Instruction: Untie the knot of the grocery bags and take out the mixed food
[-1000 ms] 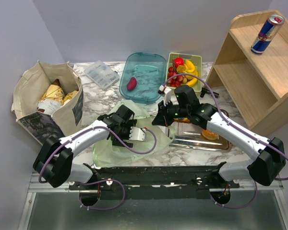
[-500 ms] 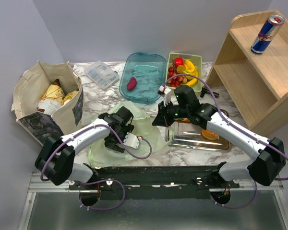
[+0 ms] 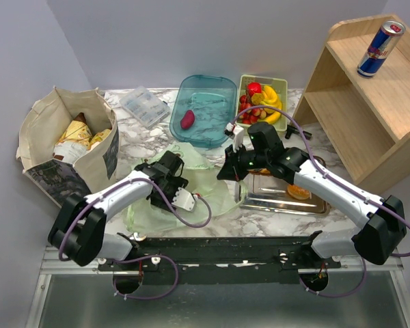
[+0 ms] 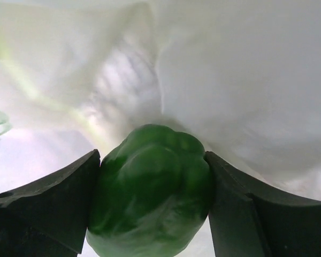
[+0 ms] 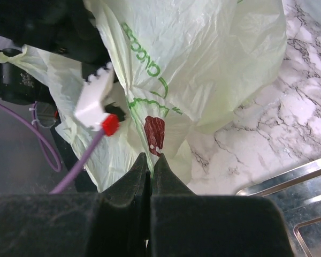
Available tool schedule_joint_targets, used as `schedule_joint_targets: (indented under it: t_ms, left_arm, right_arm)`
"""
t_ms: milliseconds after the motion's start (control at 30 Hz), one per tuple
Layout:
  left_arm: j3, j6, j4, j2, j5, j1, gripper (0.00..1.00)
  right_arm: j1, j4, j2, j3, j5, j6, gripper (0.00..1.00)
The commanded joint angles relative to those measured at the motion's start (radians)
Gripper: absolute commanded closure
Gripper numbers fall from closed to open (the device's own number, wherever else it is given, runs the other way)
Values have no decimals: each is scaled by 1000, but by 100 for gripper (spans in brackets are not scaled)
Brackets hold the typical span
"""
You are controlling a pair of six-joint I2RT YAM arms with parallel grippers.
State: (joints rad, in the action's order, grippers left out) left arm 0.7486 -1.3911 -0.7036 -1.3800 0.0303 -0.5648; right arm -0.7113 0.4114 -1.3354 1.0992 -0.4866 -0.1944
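The thin pale green bag [image 3: 208, 188] lies crumpled at the table's front middle. My left gripper [image 3: 165, 179] is pushed inside it. In the left wrist view it is shut on a green bell pepper [image 4: 150, 190], held between both fingers with bag film all around. My right gripper [image 3: 225, 171] is shut on the bag's edge [image 5: 150, 120] and holds it up. The beige canvas tote [image 3: 65, 147] stands at the left with snack packs [image 3: 78, 133] inside. A magenta-red vegetable [image 3: 187, 119] lies in the teal tub [image 3: 205, 109]. The knot is not in view.
A yellow-green basket [image 3: 262, 99] holds strawberries and bananas at the back. A metal tray [image 3: 280, 195] with an orange item lies under my right arm. A clear packet [image 3: 143, 104] lies at the back left. A wooden shelf [image 3: 369, 102] with a drink can [image 3: 380, 48] stands right.
My left gripper has moved left and deeper into the pale green bag, and the bag has shifted with it. My right gripper has stayed put, holding the bag's edge.
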Motion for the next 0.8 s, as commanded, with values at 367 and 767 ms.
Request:
schedule_joint_targets:
  t_ms: [367,767]
  left_arm:
    - [633,506,-497,173,1058,-9,75]
    - [862,1261,287,-146,636,207,73]
  right_arm:
    - [5,-23,-7,-20,19,-6,99]
    - [4,16,58,-105,54,68,99]
